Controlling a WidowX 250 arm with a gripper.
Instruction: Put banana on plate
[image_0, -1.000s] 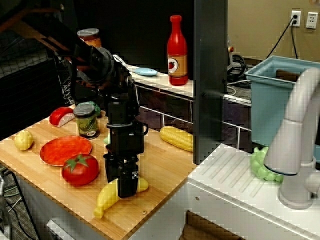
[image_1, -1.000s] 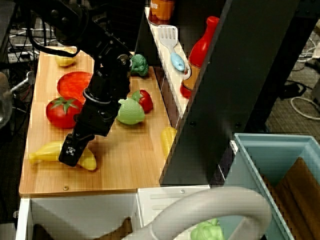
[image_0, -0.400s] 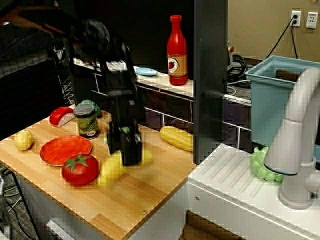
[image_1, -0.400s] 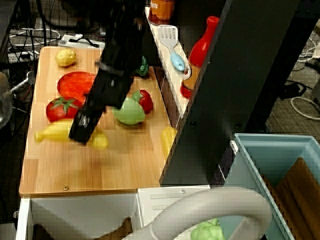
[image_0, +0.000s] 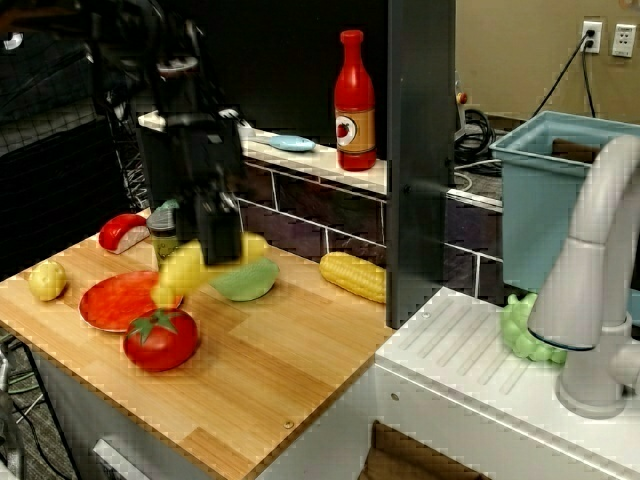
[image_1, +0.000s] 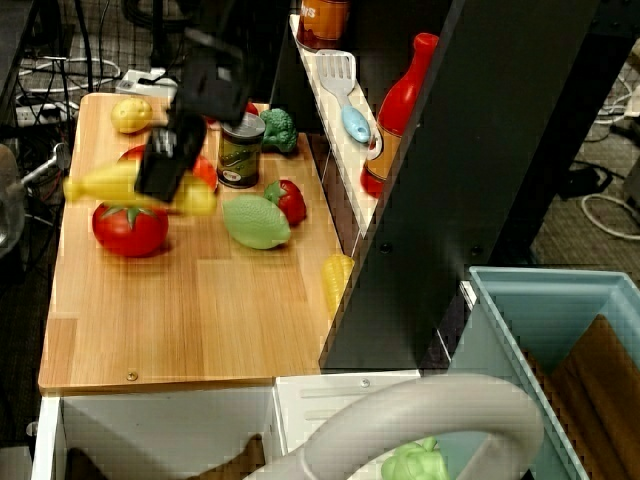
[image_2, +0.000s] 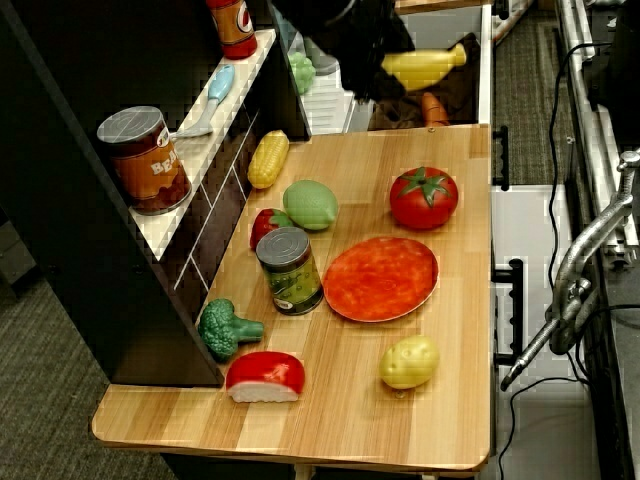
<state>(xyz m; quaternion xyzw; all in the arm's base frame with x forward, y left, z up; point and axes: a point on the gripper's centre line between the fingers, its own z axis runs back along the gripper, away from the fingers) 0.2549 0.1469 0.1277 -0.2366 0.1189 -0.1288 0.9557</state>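
because the banana (image_0: 196, 266) must clear the tomato (image_0: 160, 339), gripper (image_0: 220, 247) clamps it mid-length, aloft, near the bare plate (image_2: 380, 279).

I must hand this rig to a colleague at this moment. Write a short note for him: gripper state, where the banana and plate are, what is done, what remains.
Gripper: shut on the banana, held in the air.
Banana: lifted off the board, carried near the plate, above the tomato side.
Plate: flat on the wooden board, nothing on it.
Done: grasp and lift.
Left: bring the banana over the plate, lower it, open, withdraw.
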